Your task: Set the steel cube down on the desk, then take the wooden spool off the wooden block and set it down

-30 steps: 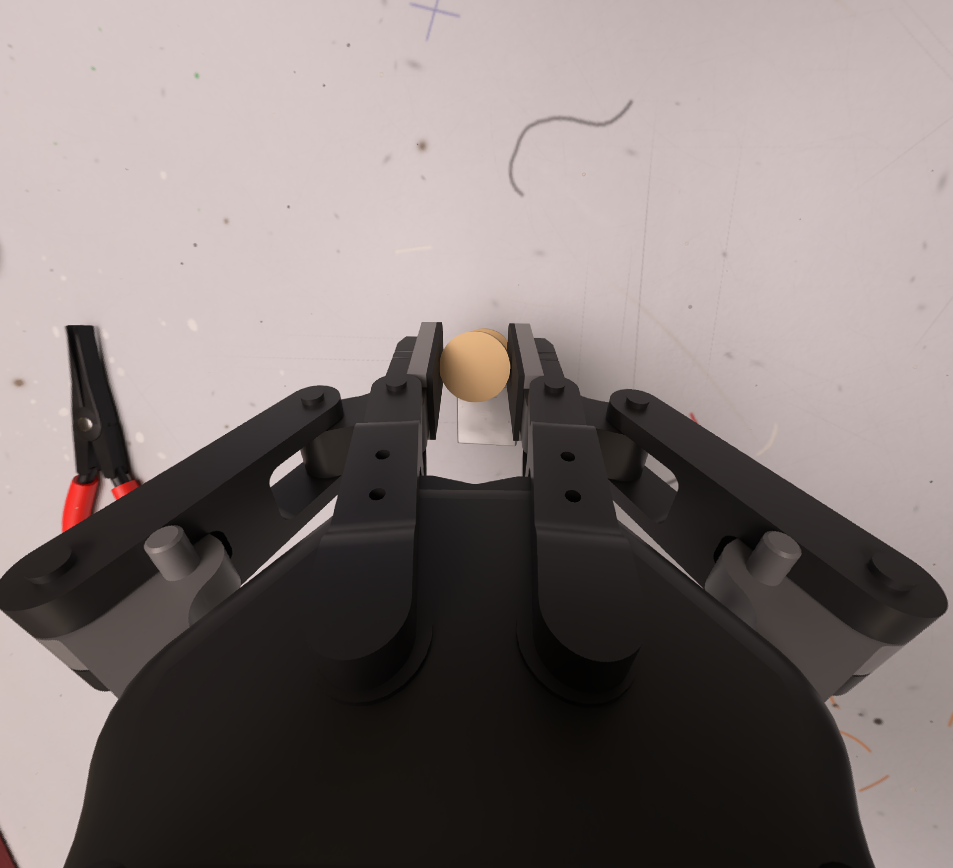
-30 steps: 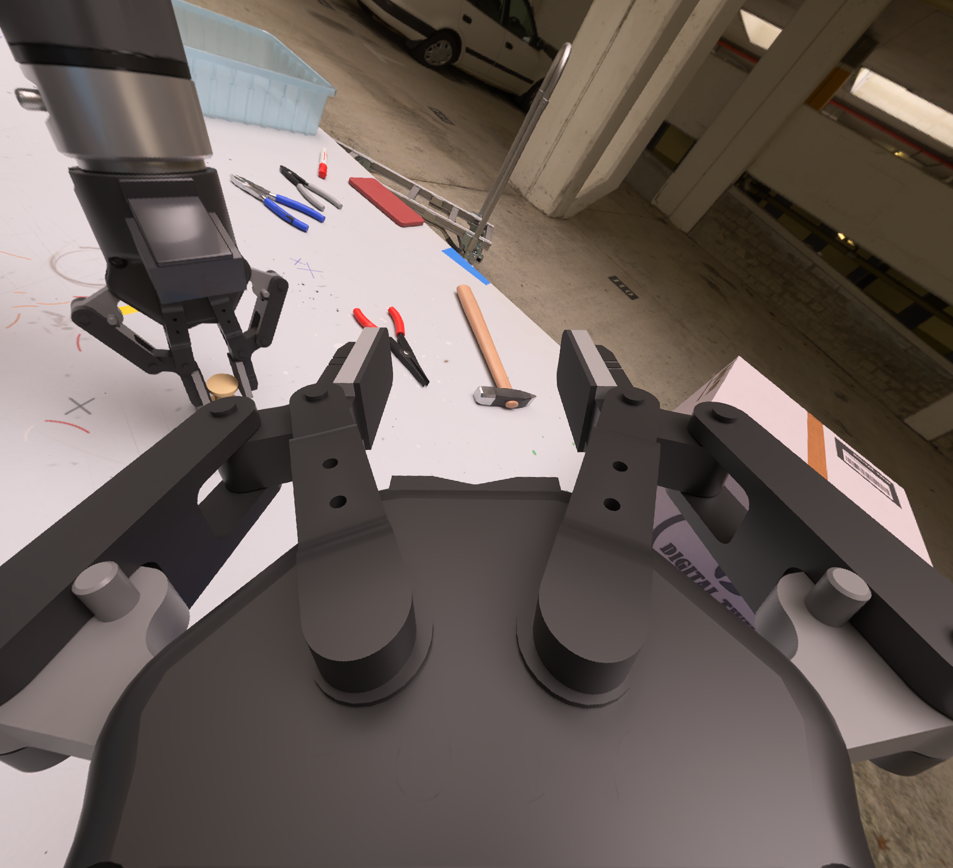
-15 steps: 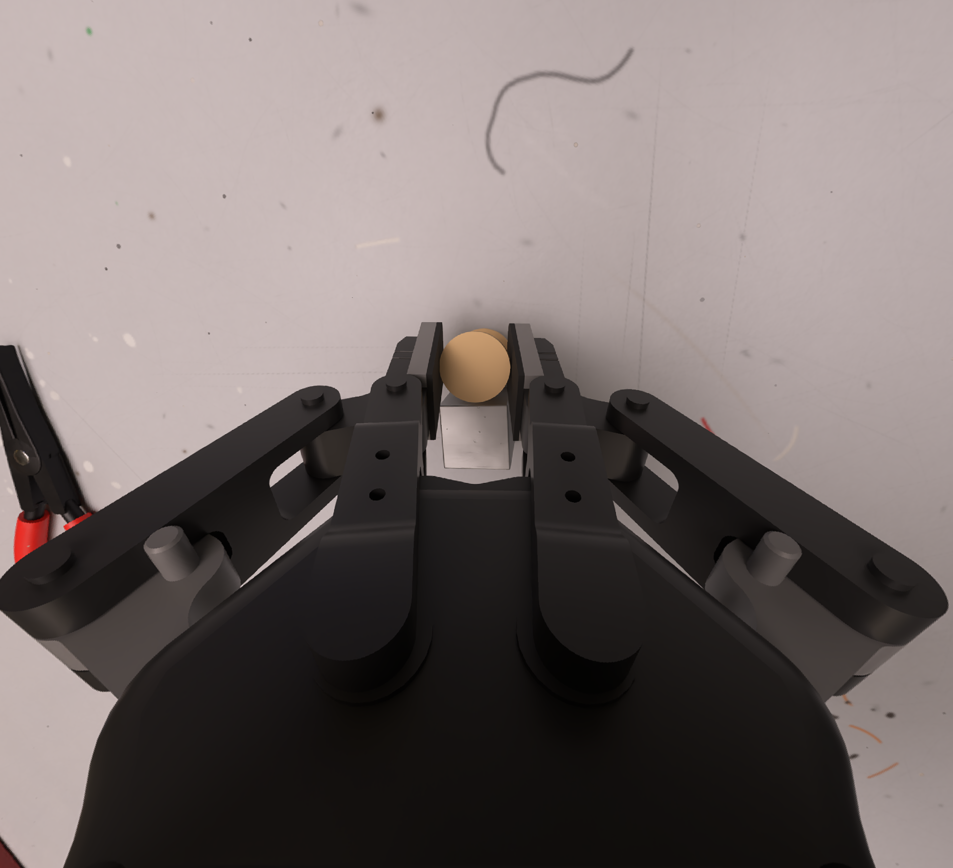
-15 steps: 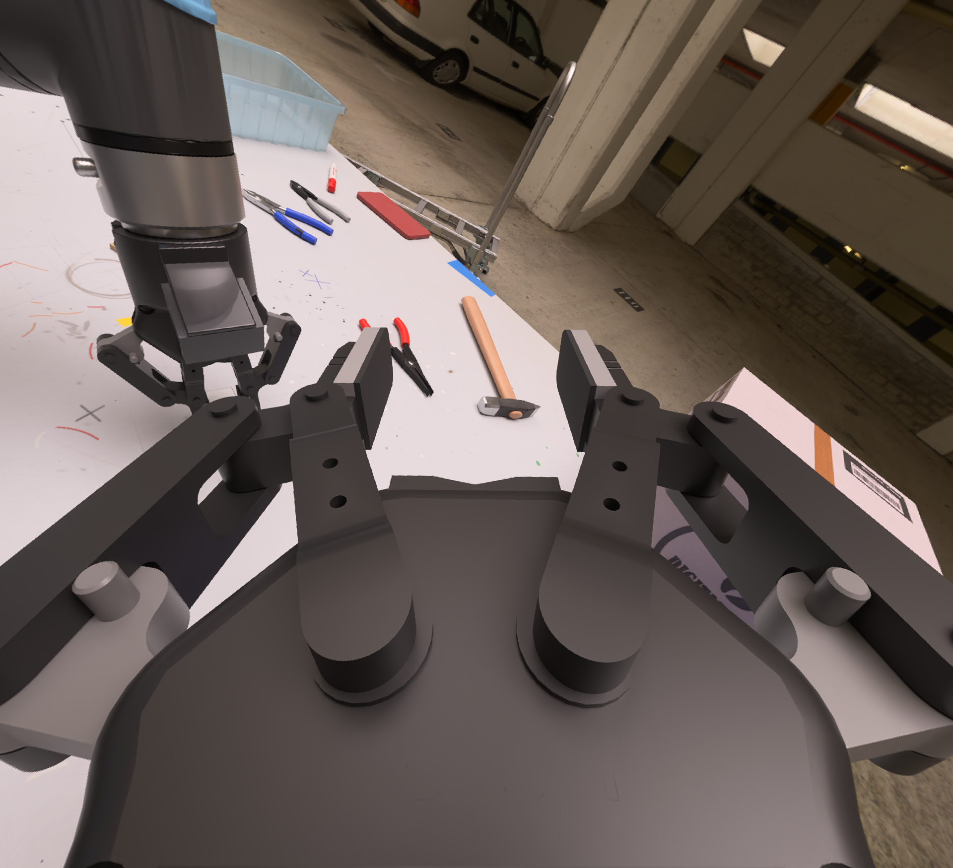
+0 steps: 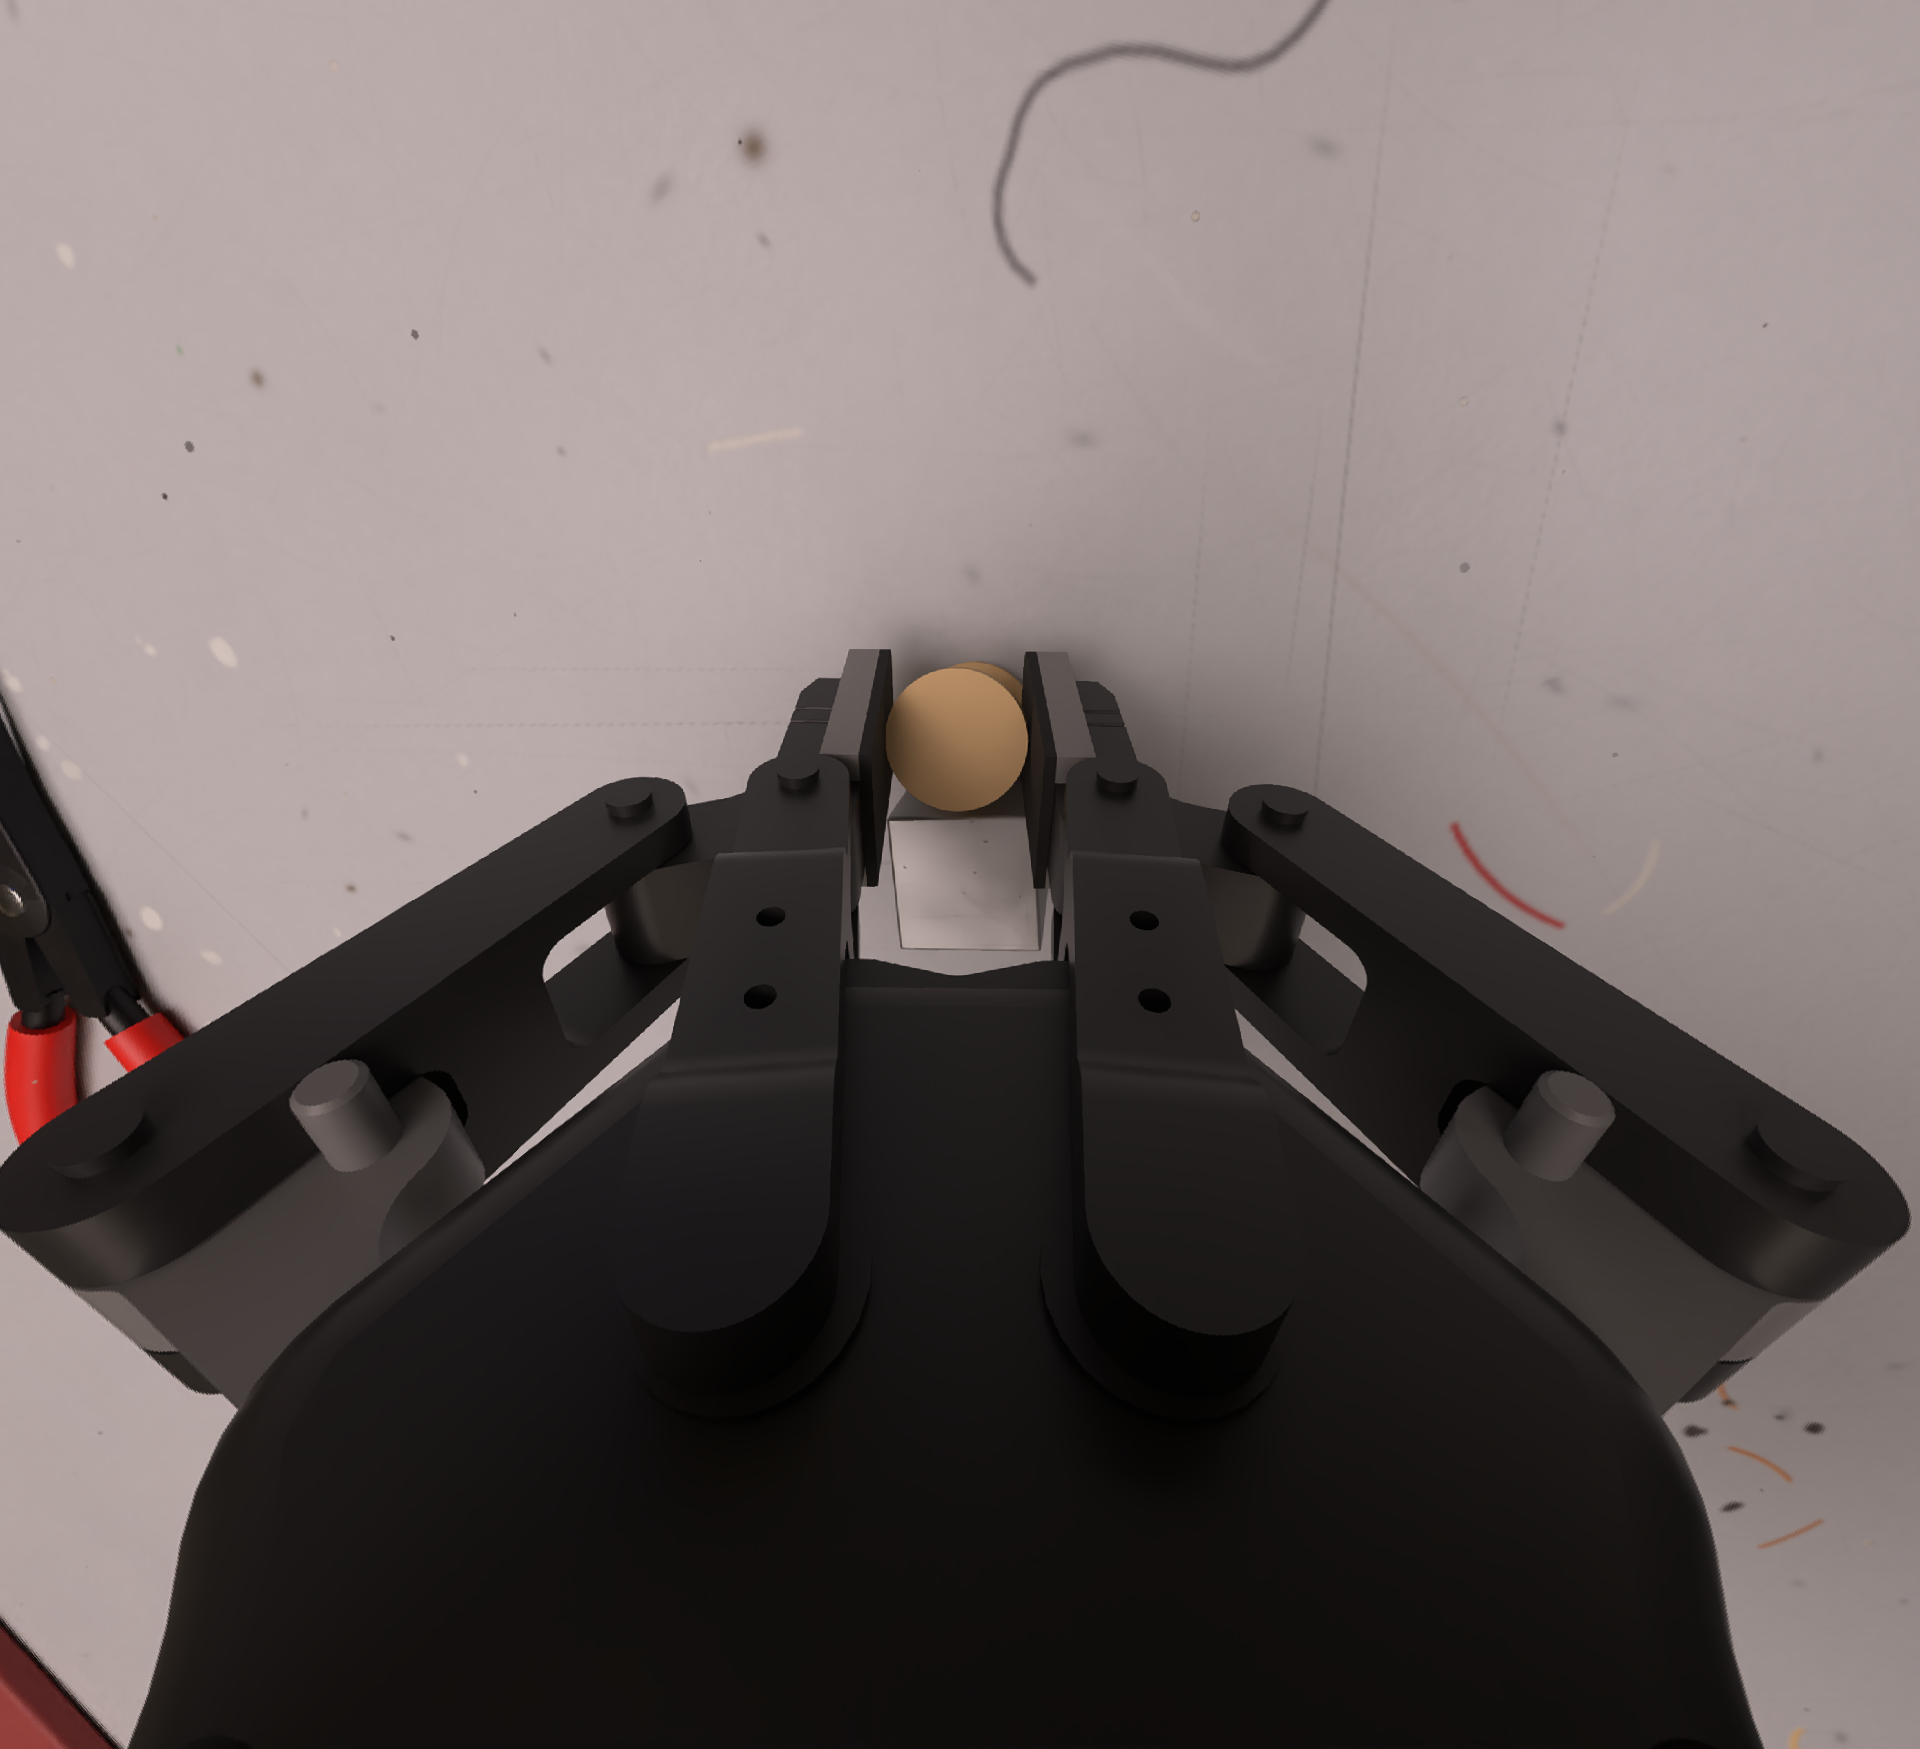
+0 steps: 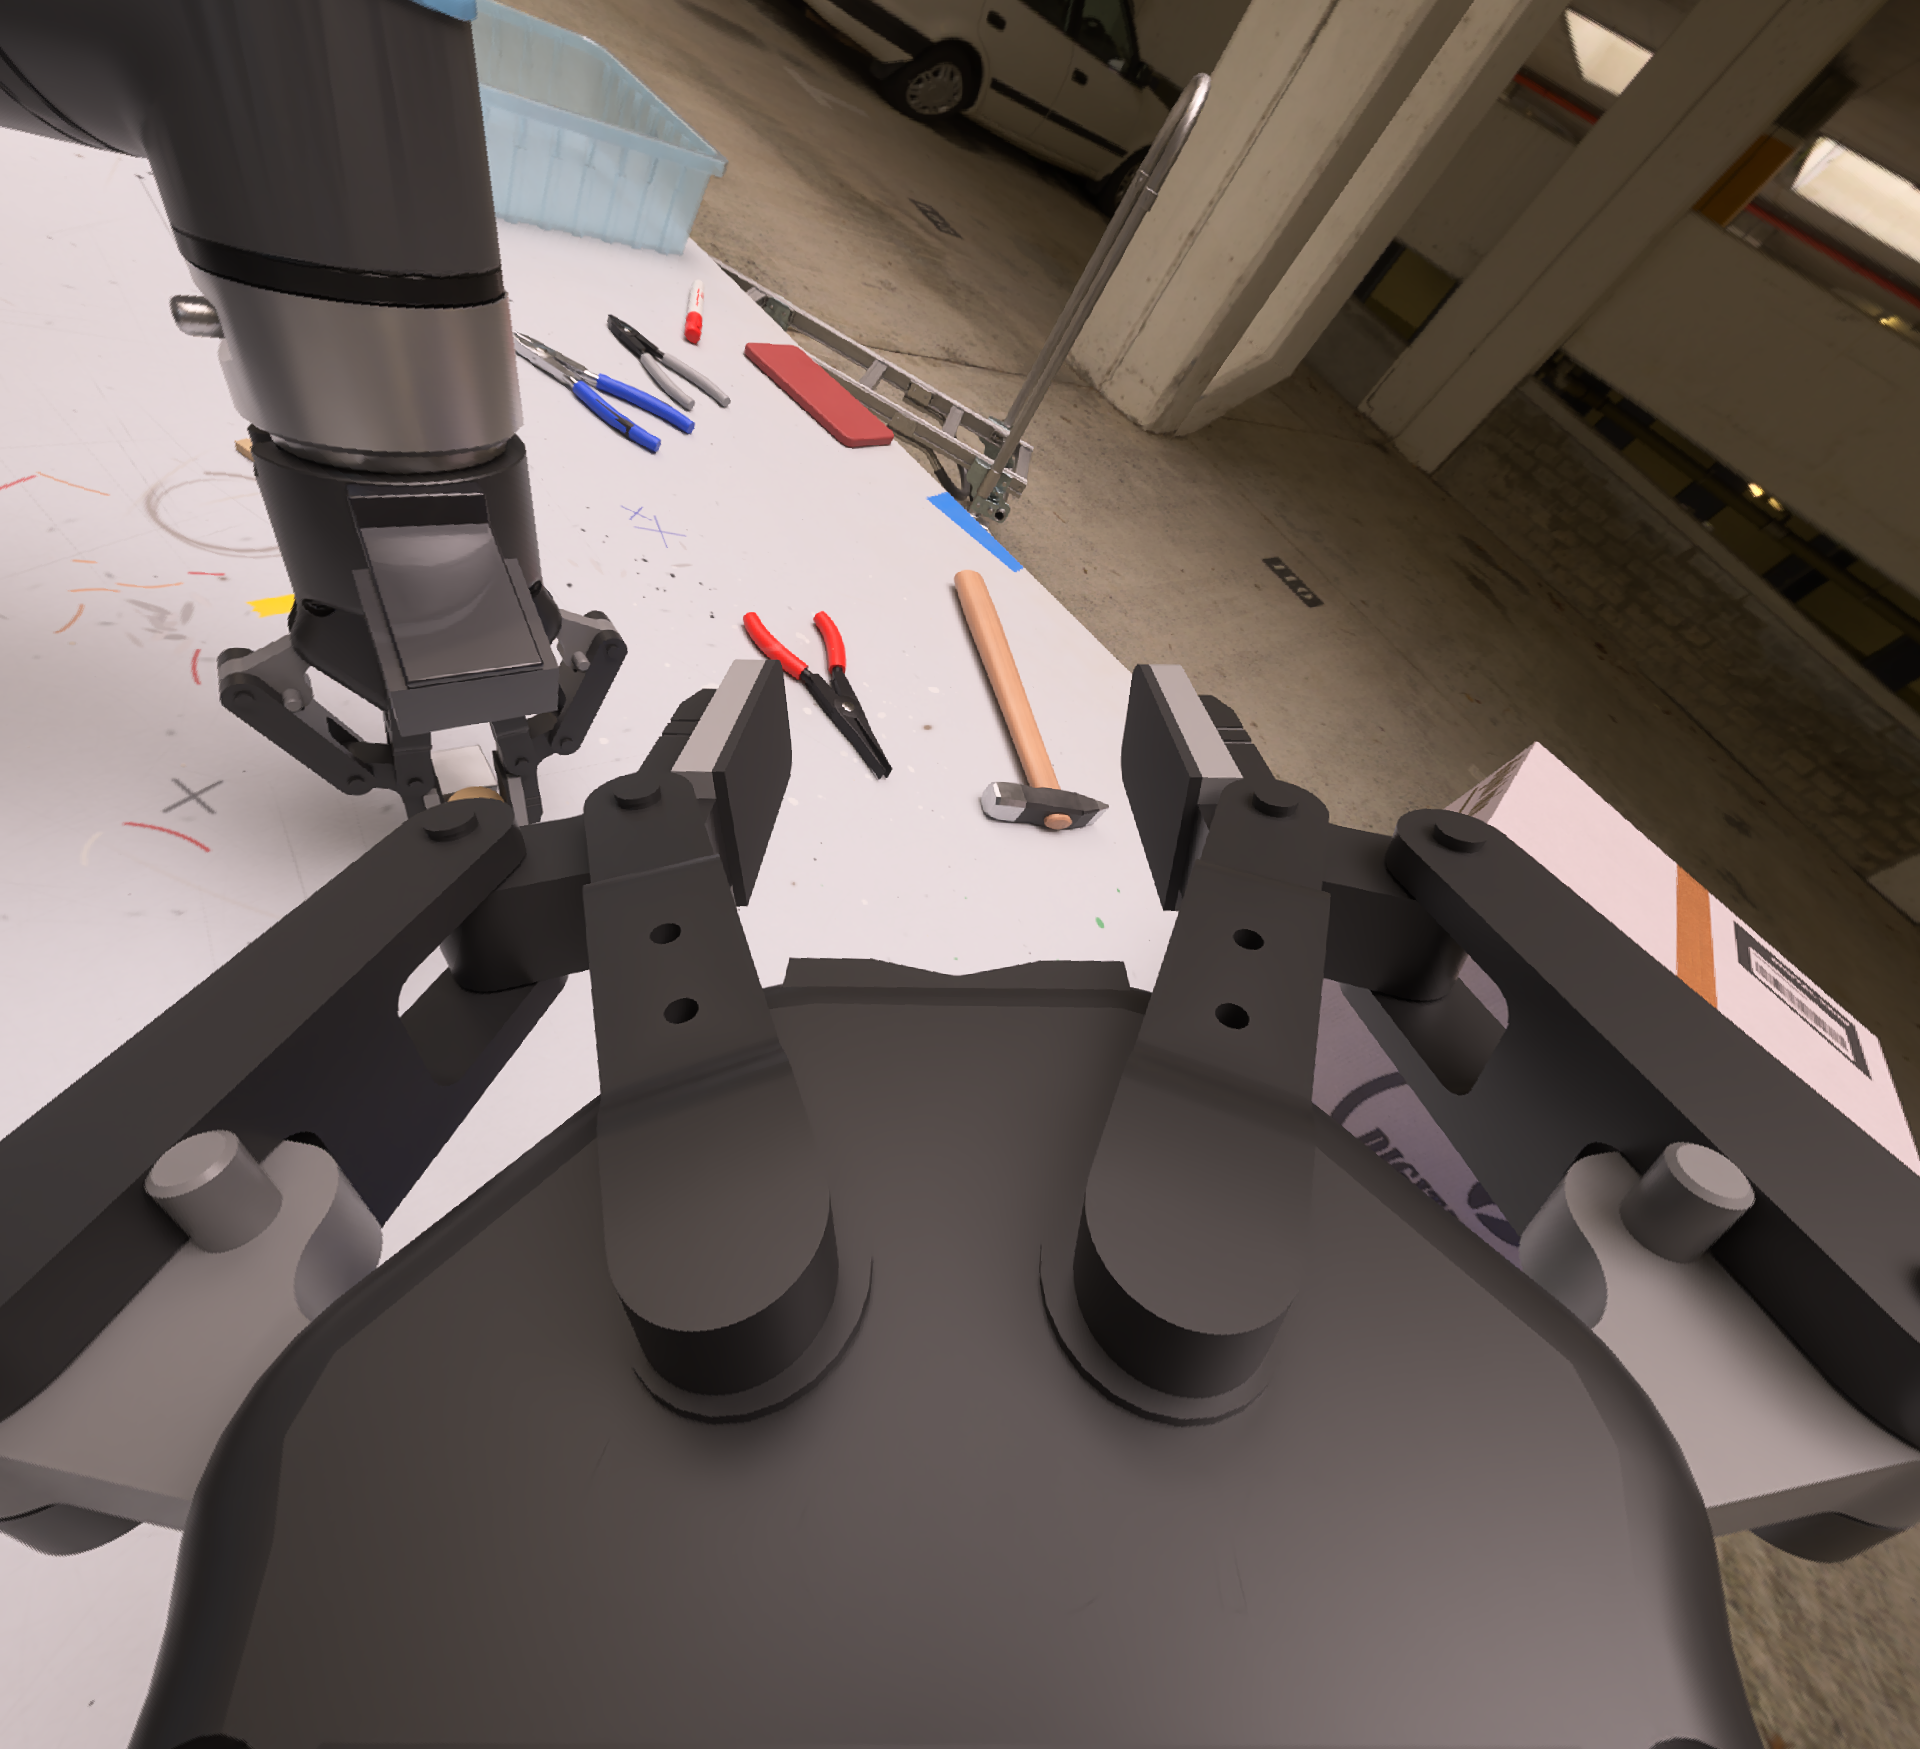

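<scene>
In the left wrist view my left gripper (image 5: 956, 660) is shut on the tan wooden spool (image 5: 956, 743), close above the white desk (image 5: 520, 349). The steel cube (image 5: 961, 884) stands on the desk, seen past the spool through the gap between the same fingers. The right wrist view shows the left gripper (image 6: 473, 800) low over the desk, with the spool (image 6: 473, 795) at its tips and the pale cube (image 6: 457, 761) behind it. My right gripper (image 6: 951, 712) is open and empty. The wooden block is not clearly in view.
Red-handled pliers (image 5: 42, 1024) lie left of the left gripper, also visible in the right wrist view (image 6: 821, 681). A hammer (image 6: 1013, 691), blue pliers (image 6: 613, 395), a red flat pad (image 6: 821, 395) and a blue bin (image 6: 592, 130) lie along the desk's edge. A cardboard box (image 6: 1662, 951) stands right.
The left gripper has come lower and nearer the desk, still holding the spool. More of the steel cube shows between its fingers. The right gripper stays open.
</scene>
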Motion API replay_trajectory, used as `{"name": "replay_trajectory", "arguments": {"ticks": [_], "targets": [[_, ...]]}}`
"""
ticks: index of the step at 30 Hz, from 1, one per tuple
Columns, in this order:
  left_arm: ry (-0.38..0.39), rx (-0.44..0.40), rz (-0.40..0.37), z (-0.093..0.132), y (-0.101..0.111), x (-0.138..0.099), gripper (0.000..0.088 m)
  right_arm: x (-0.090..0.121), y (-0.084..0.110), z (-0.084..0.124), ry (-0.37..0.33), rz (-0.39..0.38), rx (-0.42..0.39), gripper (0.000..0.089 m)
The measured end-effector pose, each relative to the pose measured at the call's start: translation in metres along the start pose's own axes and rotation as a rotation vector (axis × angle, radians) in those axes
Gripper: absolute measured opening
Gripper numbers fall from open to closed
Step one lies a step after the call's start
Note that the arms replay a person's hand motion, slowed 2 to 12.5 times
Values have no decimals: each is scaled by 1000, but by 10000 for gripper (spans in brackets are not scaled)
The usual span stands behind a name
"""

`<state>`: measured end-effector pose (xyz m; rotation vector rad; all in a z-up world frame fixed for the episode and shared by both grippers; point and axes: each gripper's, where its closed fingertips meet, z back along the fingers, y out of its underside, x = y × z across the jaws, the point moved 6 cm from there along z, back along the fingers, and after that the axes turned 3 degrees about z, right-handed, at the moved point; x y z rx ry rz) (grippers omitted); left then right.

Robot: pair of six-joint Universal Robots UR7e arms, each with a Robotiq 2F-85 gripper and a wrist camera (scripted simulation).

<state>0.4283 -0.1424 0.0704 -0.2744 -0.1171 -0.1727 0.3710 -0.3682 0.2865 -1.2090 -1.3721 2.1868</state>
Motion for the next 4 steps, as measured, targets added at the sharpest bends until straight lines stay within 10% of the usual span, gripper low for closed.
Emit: {"name": "replay_trajectory", "arguments": {"ticks": [4], "targets": [[2, -6, 1, -1, 2, 0, 224, 2, -1, -4, -11, 6, 7, 576]]}}
